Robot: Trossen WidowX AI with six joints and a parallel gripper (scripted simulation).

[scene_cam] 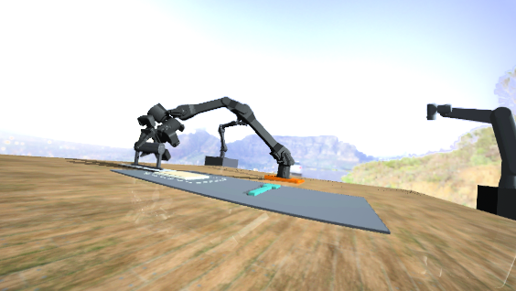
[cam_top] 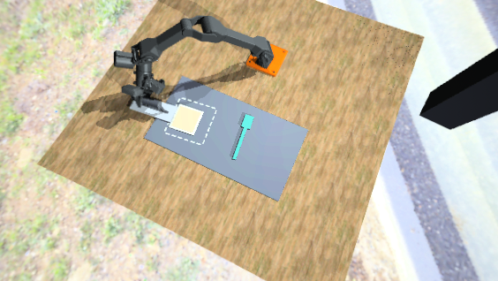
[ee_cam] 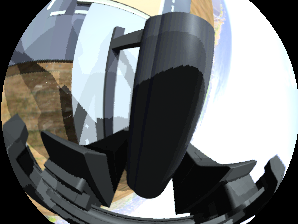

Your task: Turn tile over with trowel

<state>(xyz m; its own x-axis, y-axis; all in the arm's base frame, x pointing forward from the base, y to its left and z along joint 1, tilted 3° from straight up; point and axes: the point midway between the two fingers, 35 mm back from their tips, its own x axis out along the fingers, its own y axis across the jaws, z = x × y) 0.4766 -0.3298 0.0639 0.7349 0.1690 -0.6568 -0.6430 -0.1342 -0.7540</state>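
The tile point(cam_top: 186, 120) point(scene_cam: 183, 175) point(ee_cam: 142, 6) lies flat on the mat point(cam_top: 265, 163) point(scene_cam: 329, 208), inside the dashed outline point(cam_top: 203, 143) and near its left side. Its upper face is plain cream with a white rim; its underside is hidden. My gripper point(cam_top: 147, 99) point(scene_cam: 151, 145) point(ee_cam: 153, 131) is shut on the dark handle of the trowel point(cam_top: 162, 117) point(scene_cam: 159, 161) point(ee_cam: 95, 50). The pale blade is low and nearly flat, left of the tile, with its front edge at or very near the tile's left edge. Whether it touches or reaches under the tile is unclear.
A teal paddle-shaped piece point(cam_top: 240, 137) point(scene_cam: 263, 189) lies mid-mat, right of the outline. The arm's orange base plate point(cam_top: 281, 57) point(scene_cam: 295, 180) is behind the mat. Other dark arms stand beyond the table. The trowel's rear overhangs the mat's left edge, over the wooden table point(cam_top: 132, 146).
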